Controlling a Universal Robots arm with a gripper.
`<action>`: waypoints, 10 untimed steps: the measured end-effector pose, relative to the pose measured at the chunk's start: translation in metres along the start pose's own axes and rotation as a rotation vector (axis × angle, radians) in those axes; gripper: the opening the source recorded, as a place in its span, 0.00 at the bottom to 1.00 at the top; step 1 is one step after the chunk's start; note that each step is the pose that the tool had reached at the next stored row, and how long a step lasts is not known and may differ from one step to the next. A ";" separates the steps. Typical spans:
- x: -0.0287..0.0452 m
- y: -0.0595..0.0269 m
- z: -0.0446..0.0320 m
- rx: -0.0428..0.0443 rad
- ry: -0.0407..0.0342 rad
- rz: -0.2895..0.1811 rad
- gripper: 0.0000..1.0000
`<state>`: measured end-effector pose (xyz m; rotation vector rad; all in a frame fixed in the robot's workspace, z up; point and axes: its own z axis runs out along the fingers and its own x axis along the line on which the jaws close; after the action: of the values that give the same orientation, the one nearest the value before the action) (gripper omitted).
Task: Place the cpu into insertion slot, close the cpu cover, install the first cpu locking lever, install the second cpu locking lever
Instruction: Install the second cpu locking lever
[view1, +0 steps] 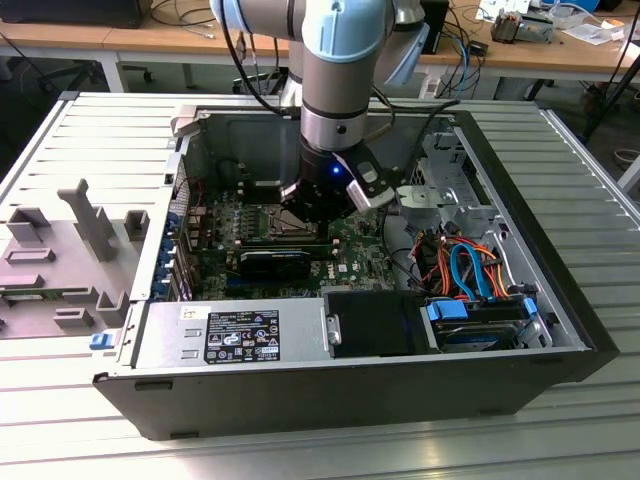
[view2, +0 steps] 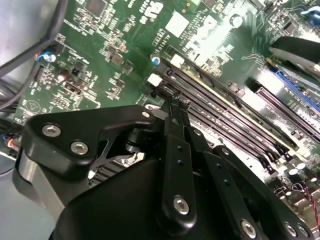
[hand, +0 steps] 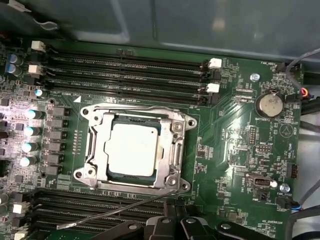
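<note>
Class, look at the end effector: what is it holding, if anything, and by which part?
It cannot be told: the end effector sits at one end of the locking lever, hiding any grip.

In the exterior view the arm (view1: 335, 90) runs off the top edge, and its wrist blocks the part of the green motherboard (view1: 345, 250) just beside the insertion slot (view1: 268, 222). Can't tell there if the cpu is seated, too small. In the first wrist view the gripper (hand: 172, 220) gets chopped by the edge below the cpu cover (hand: 135, 150), fingertips bunched together.
</note>
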<state>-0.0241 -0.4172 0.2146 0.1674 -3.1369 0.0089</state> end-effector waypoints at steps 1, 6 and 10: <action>0.0032 0.0002 0.0003 -0.0002 -0.0001 0.000 0.11; 0.0213 0.0022 0.0008 -0.0021 -0.0008 0.000 0.11; 0.0341 0.0035 0.0012 -0.0045 -0.0015 0.000 0.11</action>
<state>-0.0584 -0.4174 0.2133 0.1673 -3.1382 0.0017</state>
